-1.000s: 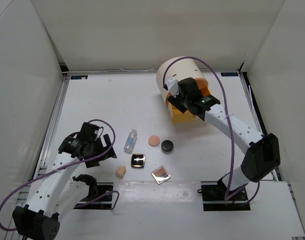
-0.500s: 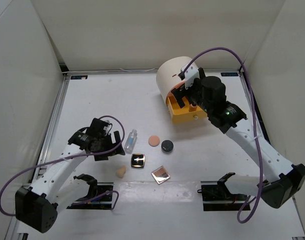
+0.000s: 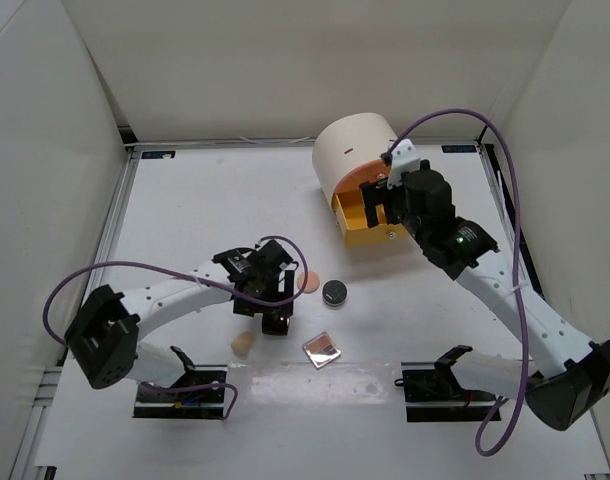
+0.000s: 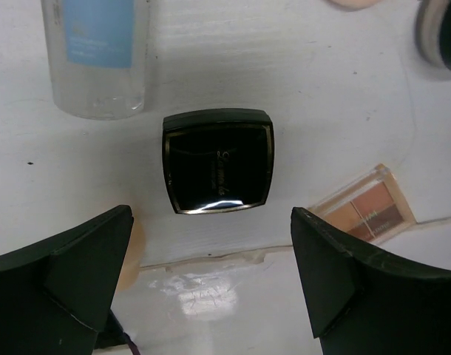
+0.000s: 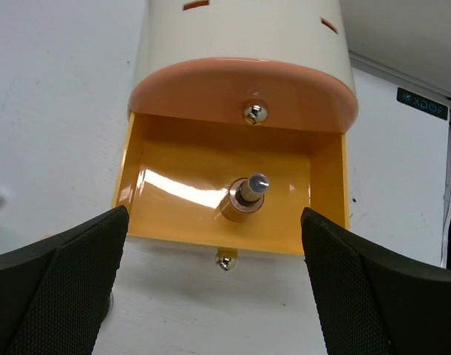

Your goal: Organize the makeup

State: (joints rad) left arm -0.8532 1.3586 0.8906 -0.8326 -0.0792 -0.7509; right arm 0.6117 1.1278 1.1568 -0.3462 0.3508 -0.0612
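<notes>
A cream cylinder box (image 3: 350,150) sits on the white table (image 3: 205,200), its orange drawer (image 5: 174,166) pulled open.

Top view: high, behind the arm bases, looks down over the whole table (image 3: 185,200). Left wrist: close, straight down on the square compact (image 4: 218,160); top view shows the same compact at table centre-front. Right wrist: close, angled into the open drawer (image 5: 174,192); top view shares it.
</notes>
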